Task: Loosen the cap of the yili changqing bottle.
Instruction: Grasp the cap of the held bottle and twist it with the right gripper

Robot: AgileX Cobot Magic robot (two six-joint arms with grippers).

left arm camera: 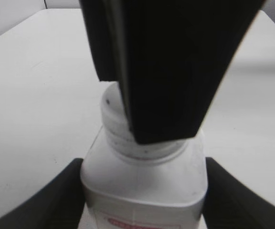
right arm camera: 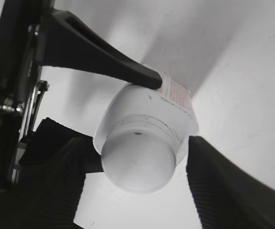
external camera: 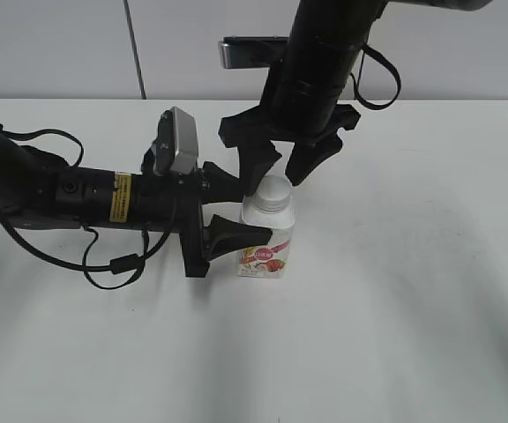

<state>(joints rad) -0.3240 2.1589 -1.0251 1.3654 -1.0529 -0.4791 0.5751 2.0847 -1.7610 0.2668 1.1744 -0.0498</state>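
The yili changqing bottle, white with a red-pink label, stands upright on the white table. My left gripper reaches in from the left and is shut on the bottle's body; in the left wrist view its fingers press both sides of the bottle. The white cap sits on the neck. My right gripper hangs above it, open, with one finger on each side of the cap and small gaps. In the right wrist view the cap lies between the fingers. A right finger hides part of the cap in the left wrist view.
The white table stretches around the bottle. A black cable from the left arm hangs in a loop above the table at the left. A pale wall stands behind the table's far edge.
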